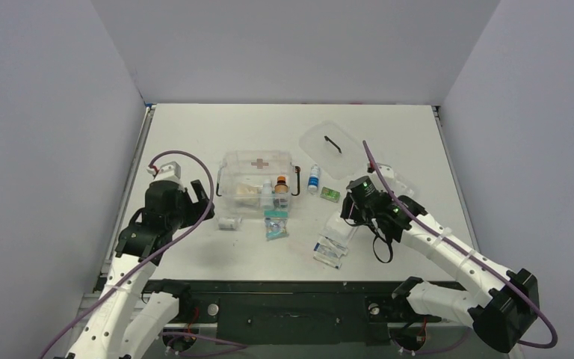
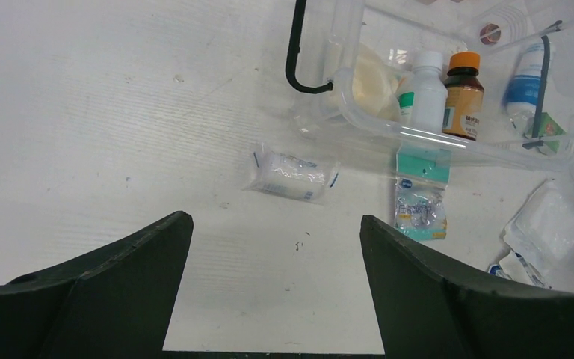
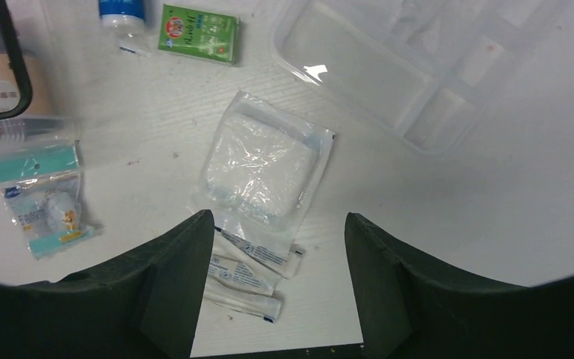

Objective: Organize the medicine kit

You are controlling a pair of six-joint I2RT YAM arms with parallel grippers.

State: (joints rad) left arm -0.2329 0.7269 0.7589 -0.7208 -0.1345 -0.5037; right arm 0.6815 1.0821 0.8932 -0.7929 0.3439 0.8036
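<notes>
**Subject.** The medicine kit [image 1: 257, 179] stands open on the table [image 1: 194, 134], lid off. It lies ahead of the left gripper [image 2: 275, 221] and towards its right finger. From the right gripper [image 3: 278, 217] it sits well out past the left finger. A white bottle [image 2: 423, 90] and a brown bottle [image 2: 463, 93] stand upright against its near wall, with a pale soft pack beside them.

**Loose stock.**
- A wrapped bandage roll [image 2: 290, 176] lies just ahead of the gap between the left fingers.
- A teal packet [image 2: 420, 209] lies beyond the left gripper's right finger, touching the kit wall.
- A flat gauze pouch [image 3: 265, 161] lies ahead of the right fingers, its near edge reaching between them, on top of several thin sachets [image 3: 247, 277].
- A green carton [image 3: 199, 34] and a clear tray [image 3: 411, 82] lie further ahead of the right fingers.

**Fingers.** The left pair is spread wide, the right pair part open, and both carry nothing.

**Status.** Judged early: most items are outside the kit.

**Hazards.**
- The pouch is thin and slick. Fingers closing on it may skid off, or drag the sachets beneath it.
- The roll may trundle away if only one finger meets it.
- Items dropped near the kit's front wall could topple the upright bottles.
- Both arms feed one box, so simultaneous reaches risk contact.
</notes>
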